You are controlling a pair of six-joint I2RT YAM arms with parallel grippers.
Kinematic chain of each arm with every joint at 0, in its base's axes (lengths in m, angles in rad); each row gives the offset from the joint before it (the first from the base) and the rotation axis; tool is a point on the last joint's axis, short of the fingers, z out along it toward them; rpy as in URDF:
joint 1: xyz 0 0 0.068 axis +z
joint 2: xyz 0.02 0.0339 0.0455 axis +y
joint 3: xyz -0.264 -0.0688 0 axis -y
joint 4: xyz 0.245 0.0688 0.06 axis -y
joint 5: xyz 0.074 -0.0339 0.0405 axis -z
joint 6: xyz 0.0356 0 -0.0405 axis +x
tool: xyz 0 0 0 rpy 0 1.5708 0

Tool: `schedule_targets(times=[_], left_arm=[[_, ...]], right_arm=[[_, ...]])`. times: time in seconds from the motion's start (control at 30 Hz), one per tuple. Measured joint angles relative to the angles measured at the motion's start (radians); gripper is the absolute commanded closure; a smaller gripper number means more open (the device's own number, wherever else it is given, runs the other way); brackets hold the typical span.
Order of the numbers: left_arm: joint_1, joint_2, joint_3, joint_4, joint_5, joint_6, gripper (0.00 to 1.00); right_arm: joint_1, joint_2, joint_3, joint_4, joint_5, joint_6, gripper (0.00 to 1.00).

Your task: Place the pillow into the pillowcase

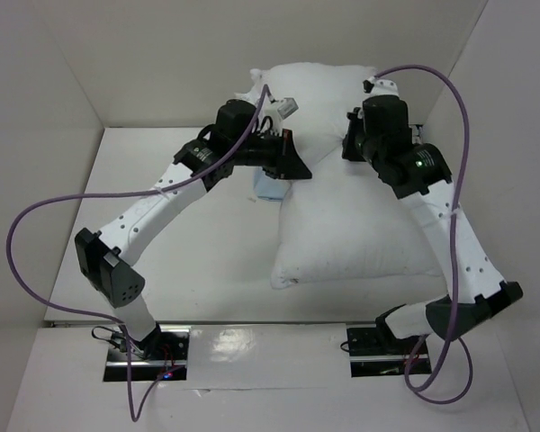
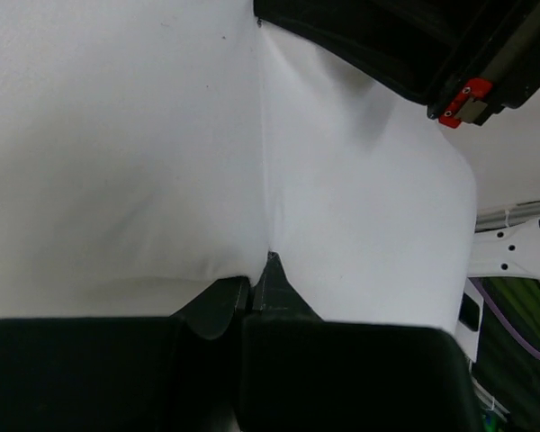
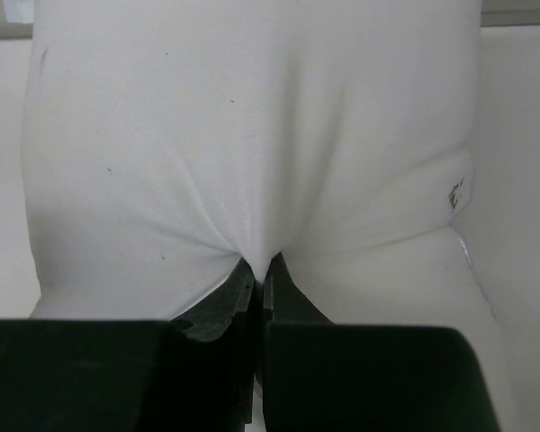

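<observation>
The pillow (image 1: 355,236) is a big plump white cushion lying across the table's middle and right, its far end against the back wall. My left gripper (image 1: 292,164) is shut on a pinched fold of the pillow's left side (image 2: 342,225). My right gripper (image 1: 351,144) is shut on a fold of the pillow's upper surface (image 3: 252,162). A small patch of the light-blue pillowcase (image 1: 270,187) shows beside the pillow under my left gripper; the rest is hidden. The right arm's black body (image 2: 405,45) shows at the top of the left wrist view.
White walls (image 1: 45,108) close in the table on the left, back and right. Purple cables (image 1: 36,225) loop beside both arms. The arm bases (image 1: 148,346) sit at the near edge. Bare white tabletop (image 1: 198,270) lies left of the pillow.
</observation>
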Motion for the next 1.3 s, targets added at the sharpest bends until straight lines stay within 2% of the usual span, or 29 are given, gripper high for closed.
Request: schedule_targets(times=[0.17,0.33,0.37,0.4,0.43,0.47,0.5,0.53,0.57,0.63,0.73,0.8,0.87,1.03,1.17,1.3], left_arm=[[-0.065,0.054,0.023,0.045,-0.006,0.002,1.0],[-0.093,0.167,0.017,0.058,-0.016,0.005,1.0],[-0.098,0.192,0.007,0.058,-0.019,0.005,0.96],[-0.102,0.214,0.003,0.053,-0.024,0.005,0.77],[-0.108,0.249,0.003,0.048,-0.025,0.013,0.69],[-0.113,0.276,0.004,0.035,-0.027,0.017,0.61],[-0.116,0.3,0.008,0.013,-0.032,0.03,0.49],[-0.119,0.327,0.021,-0.024,-0.042,0.04,0.27],[-0.121,0.346,0.031,-0.056,-0.058,0.06,0.18],[-0.122,0.36,0.044,-0.117,-0.098,0.08,0.02],[-0.114,0.33,0.053,-0.18,-0.187,0.113,0.0],[-0.099,0.283,0.053,-0.206,-0.242,0.13,0.07],[-0.066,0.224,0.048,-0.216,-0.29,0.134,0.1],[0.122,0.113,0.044,-0.2,-0.307,0.113,0.08],[0.252,0.141,0.01,-0.179,-0.29,0.072,0.05],[0.277,0.264,0.002,-0.162,-0.275,0.014,0.04]], right_arm=[[0.005,-0.111,-0.083,-0.036,0.148,0.005,1.0],[-0.002,-0.142,-0.273,-0.037,0.273,0.015,1.0],[-0.009,-0.142,-0.319,-0.036,0.282,0.017,1.0],[-0.017,-0.14,-0.363,-0.029,0.286,0.019,0.99],[-0.026,-0.135,-0.409,-0.019,0.291,0.021,0.93],[-0.037,-0.122,-0.441,-0.017,0.292,0.024,0.82],[-0.047,-0.105,-0.457,-0.015,0.293,0.028,0.66],[-0.056,-0.08,-0.462,-0.017,0.298,0.03,0.31],[-0.063,-0.053,-0.46,-0.01,0.308,0.03,0.23],[-0.073,-0.01,-0.435,-0.009,0.316,0.019,0.13],[-0.077,0.022,-0.375,-0.003,0.301,0.002,0.07],[-0.077,0.023,-0.333,0.002,0.273,-0.005,0.0],[-0.076,0.022,-0.293,0.011,0.238,-0.014,0.0],[-0.051,0.022,-0.26,-0.003,0.173,-0.019,0.0],[-0.039,-0.009,-0.304,-0.052,0.13,0.006,0.0],[-0.038,-0.097,-0.43,-0.1,0.095,0.097,0.0]])
